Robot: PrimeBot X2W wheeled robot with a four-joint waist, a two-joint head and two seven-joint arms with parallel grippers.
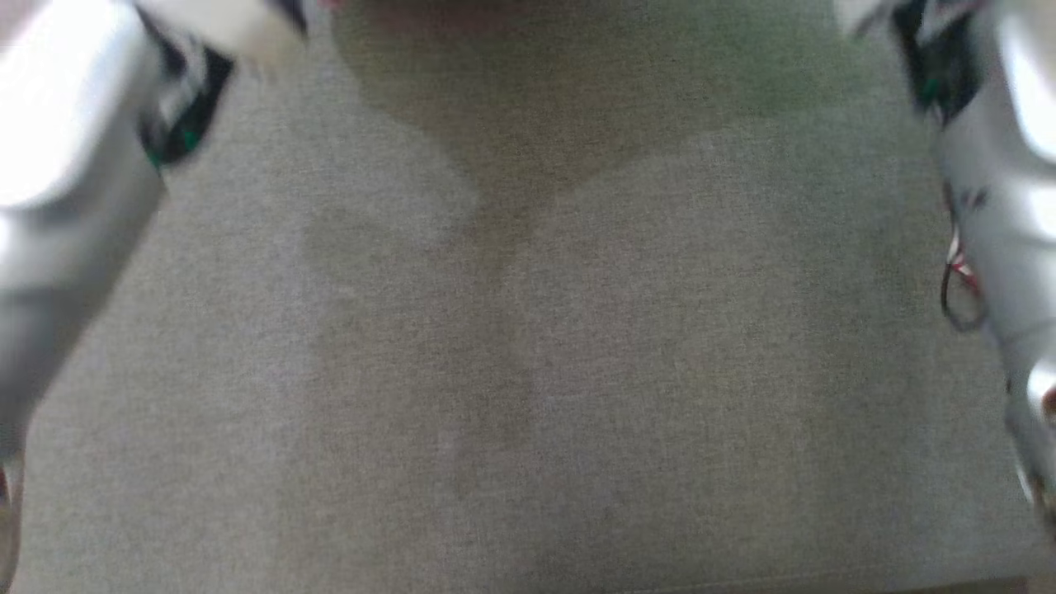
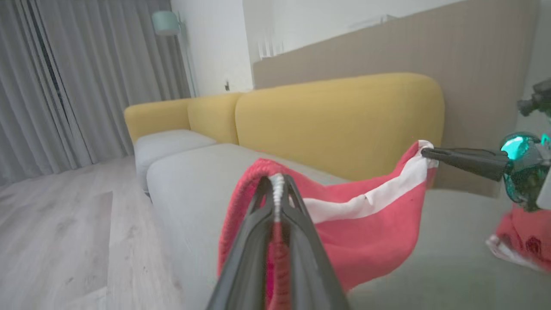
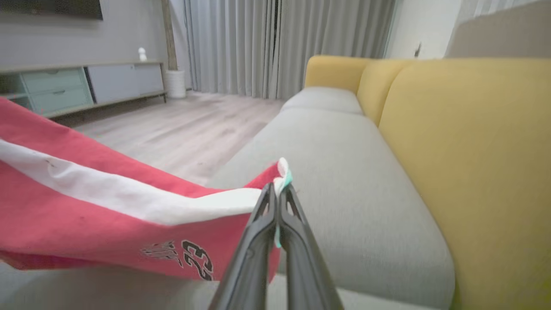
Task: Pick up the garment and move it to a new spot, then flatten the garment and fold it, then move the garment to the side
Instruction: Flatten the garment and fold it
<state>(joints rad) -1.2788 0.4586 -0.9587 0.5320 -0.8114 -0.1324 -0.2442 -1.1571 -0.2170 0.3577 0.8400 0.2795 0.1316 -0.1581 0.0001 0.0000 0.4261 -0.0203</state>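
Left wrist view: left pincer [image 2: 275, 183] is clamped on the red garment [image 2: 366, 232] at lower centre, and right pincer [image 2: 426, 152] pinches its corner mid right. The garment sags over the sofa seat [image 2: 185, 185], so pulling it evenly taut before lowering seems smart.

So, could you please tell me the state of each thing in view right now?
garment: lifted, hanging slack between both pincers.
left pincer: shut on the garment's ribbed edge.
right pincer: shut on the garment's white-striped corner.
curtains: drawn closed.
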